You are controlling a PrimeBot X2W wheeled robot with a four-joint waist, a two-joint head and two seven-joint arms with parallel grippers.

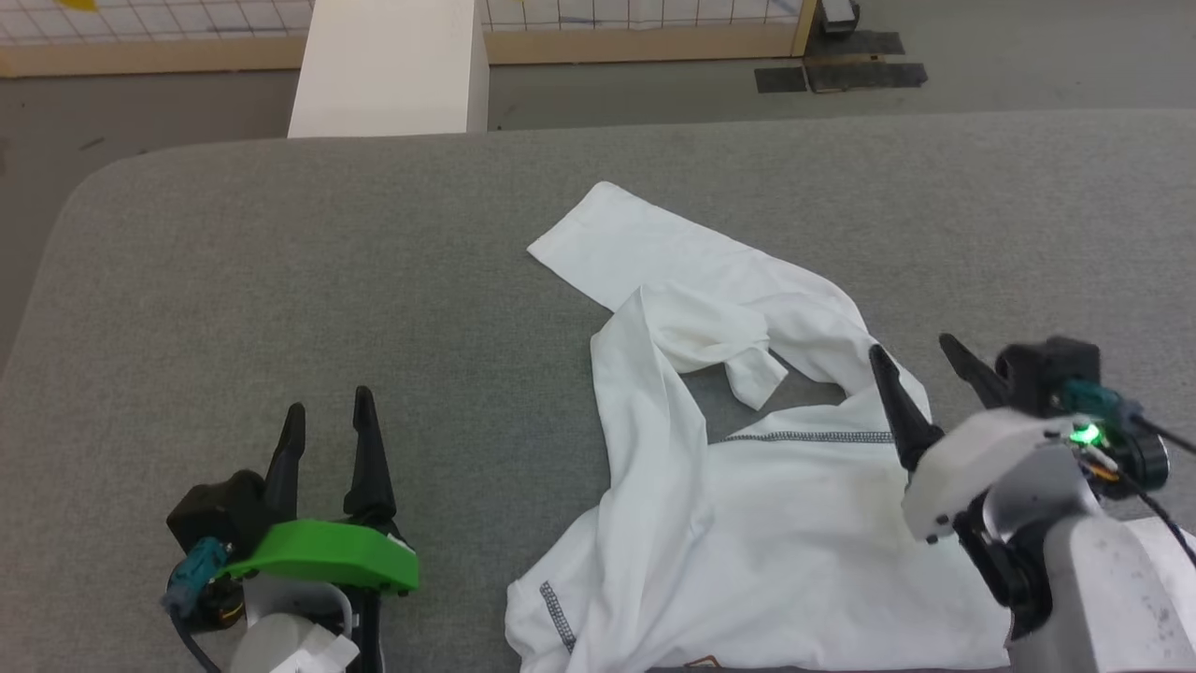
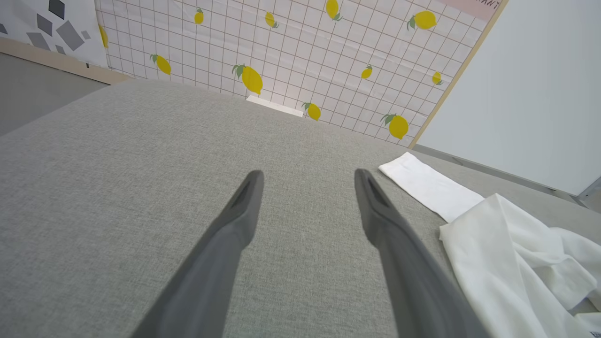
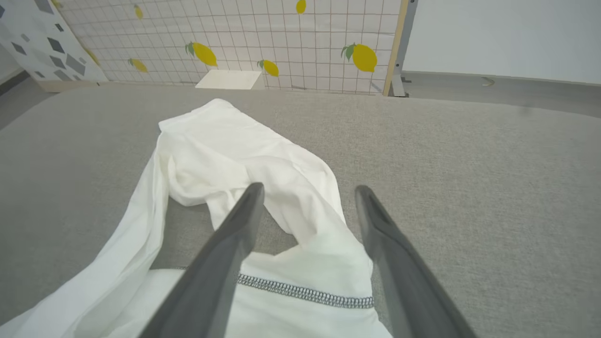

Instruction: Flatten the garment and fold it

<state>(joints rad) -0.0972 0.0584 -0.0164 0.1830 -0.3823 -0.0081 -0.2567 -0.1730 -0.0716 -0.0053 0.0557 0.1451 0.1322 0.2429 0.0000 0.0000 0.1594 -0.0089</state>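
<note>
right gripper (image 1: 908, 344): fingers spread wide, nothing held. It hangs over the right side of the shirt (image 1: 794, 505), at the stitched seam (image 1: 804, 436). Can't tell whether the tips touch cloth.
left gripper (image 1: 330, 400): fingers spread wide, empty, over bare grey cushion (image 1: 280, 280) by the near edge, left part.
key relation: the shirt is under and just ahead of the right gripper; from the left gripper it lies off to the right, well apart. The right arm is clearly nearer.
right wrist view: fingers of the right gripper (image 3: 309, 187) straddle the cloth just past the seam (image 3: 305, 293); the shirt (image 3: 225, 145) runs on ahead and to that view's left.
left wrist view: left gripper (image 2: 307, 172) over bare cushion, shirt (image 2: 493, 244) at that view's right edge.
long axis: diagonal, from the near edge right of centre up toward the far left; the cuff (image 1: 598, 224) is the farthest point.
shirt position: right of centre, body at the near edge and cut off by the head view's bottom.
shirt look: white, thin, not flat. One sleeve lies stretched out; the other (image 1: 738, 360) is bunched across a gap showing cushion. The left side is rolled into a ridge.
status (my read): flattening unfinished, folding not started.
next grab (my read): bunched sleeve or rolled left edge, whichever the right arm reaches.
</note>
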